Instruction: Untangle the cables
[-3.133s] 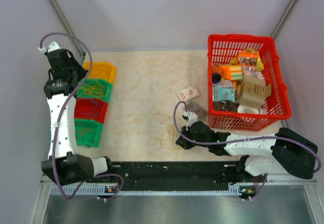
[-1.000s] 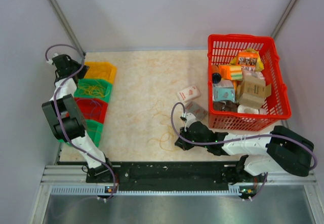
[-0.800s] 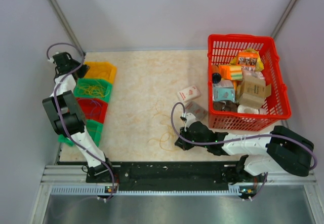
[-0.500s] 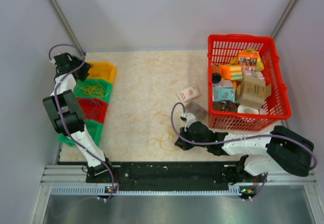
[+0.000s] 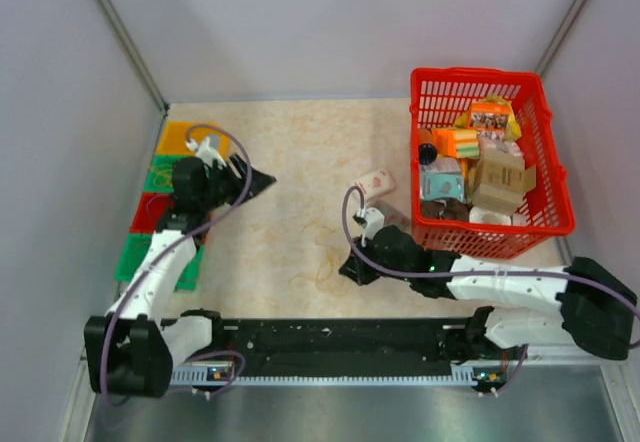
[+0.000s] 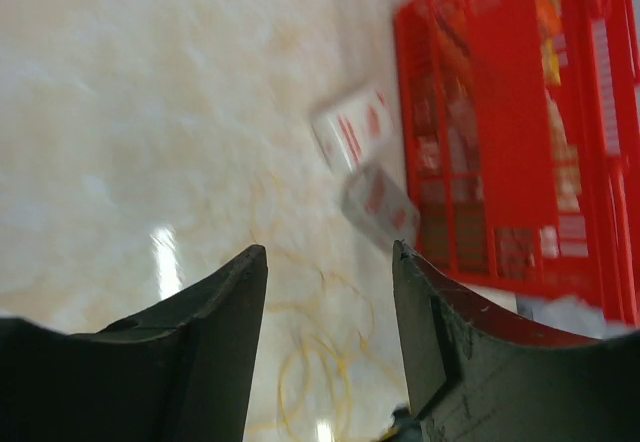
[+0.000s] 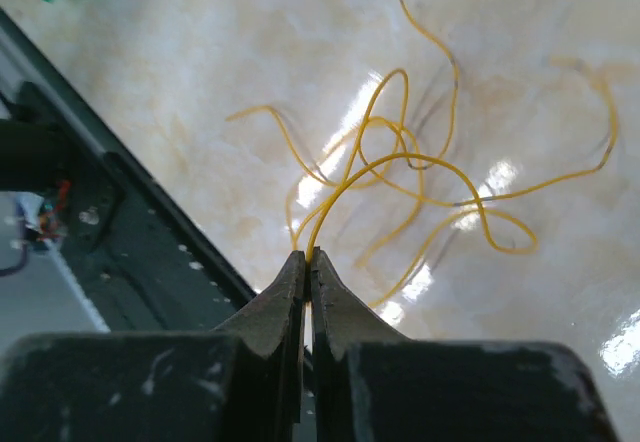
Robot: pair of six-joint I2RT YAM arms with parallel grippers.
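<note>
A tangle of thin yellow cables [image 5: 318,278] lies on the marble tabletop near the front middle. In the right wrist view the cables [image 7: 420,167] spread out as looping strands, and my right gripper [image 7: 308,255] is shut on one yellow strand at its tip. From above, the right gripper [image 5: 345,271] sits at the tangle's right edge. My left gripper [image 5: 264,180] hovers left of centre and points right. Its jaws [image 6: 328,254] are open with nothing between them, and the cables [image 6: 318,382] show blurred on the table beyond.
A red basket [image 5: 545,157] full of packages stands at the right. Two small boxes [image 5: 374,183] lie beside it. Yellow, green and red bins [image 5: 150,212] line the left edge, partly behind the left arm. A black rail [image 5: 340,342] runs along the front.
The left arm swung from over the bins at the far left toward the table's middle, and its jaws opened. The right gripper stayed shut on the strand and shifted slightly.
</note>
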